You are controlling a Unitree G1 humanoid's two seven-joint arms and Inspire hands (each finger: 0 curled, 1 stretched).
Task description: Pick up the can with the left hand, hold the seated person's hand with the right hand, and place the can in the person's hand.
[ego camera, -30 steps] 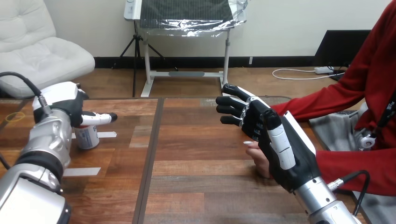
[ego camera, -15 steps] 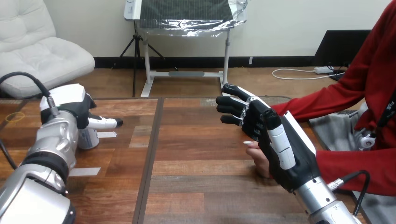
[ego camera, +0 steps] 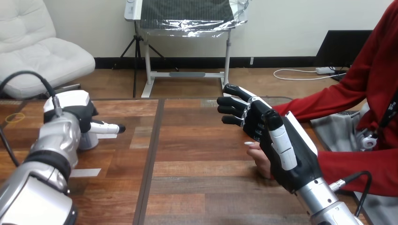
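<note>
Standing on the table at far left, the can is mostly hidden by the left hand; grip cannot be told | right hand is spread, fingers straight, over the person's hand at right.

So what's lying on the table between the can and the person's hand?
Head view: mostly bare wooden table, with a white tape strip beside the can and a dark seam before the person's hand.

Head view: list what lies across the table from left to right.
yellow ring → left hand → right hand → person's sleeve. Left out: the can, overlapped by the left hand, and the person's hand, overlapped by the right hand.
</note>
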